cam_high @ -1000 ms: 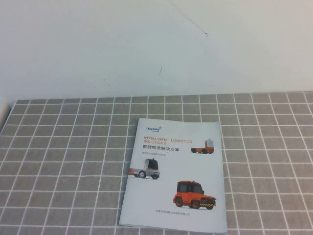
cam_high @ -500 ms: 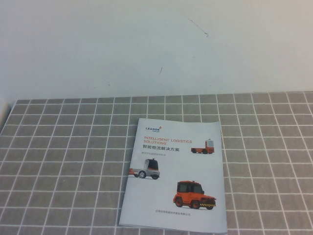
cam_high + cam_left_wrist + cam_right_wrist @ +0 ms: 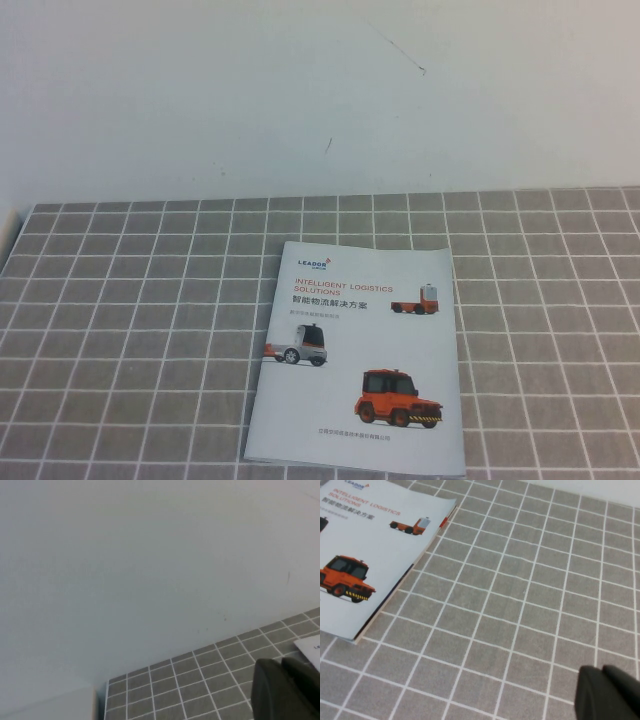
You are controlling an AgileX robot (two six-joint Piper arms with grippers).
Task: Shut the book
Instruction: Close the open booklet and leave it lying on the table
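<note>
A white brochure-style book (image 3: 358, 360) lies flat and closed on the grey tiled cloth, front cover up, printed with orange vehicles and red lettering. The right wrist view shows the same book (image 3: 367, 555) with its page edges toward the bare tiles. One corner of the book (image 3: 311, 647) shows in the left wrist view. My left gripper (image 3: 284, 685) hovers above the tiles beside that corner, fingers shut together, holding nothing. My right gripper (image 3: 605, 692) sits shut over bare tiles, well away from the book. Neither arm appears in the high view.
The grey tiled cloth (image 3: 120, 330) covers the table up to a plain white wall (image 3: 300, 90). A white object's edge (image 3: 50, 707) sits at the cloth's far left corner.
</note>
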